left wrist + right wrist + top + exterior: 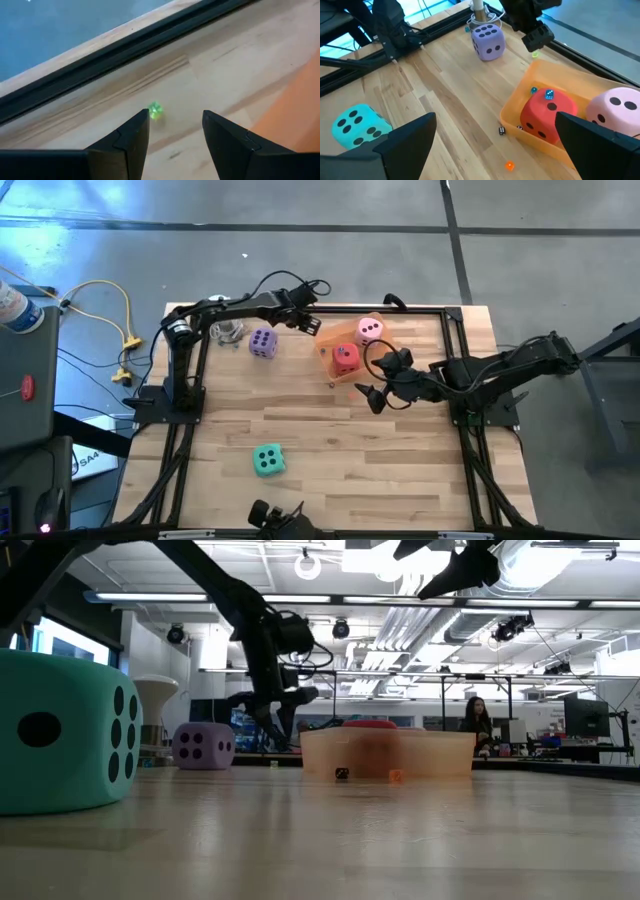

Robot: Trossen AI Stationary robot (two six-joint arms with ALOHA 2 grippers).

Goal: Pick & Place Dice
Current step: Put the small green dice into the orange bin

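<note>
Hovering at the table's [330, 440] far edge beside the tray [330, 332], the left gripper [175, 131] stands part-open and empty over a tiny green die [156, 110], seemingly lining up a pick, while the right gripper [372, 380], wide and empty, waits near the tray holding 2 large dice and some tiny ones.
</note>
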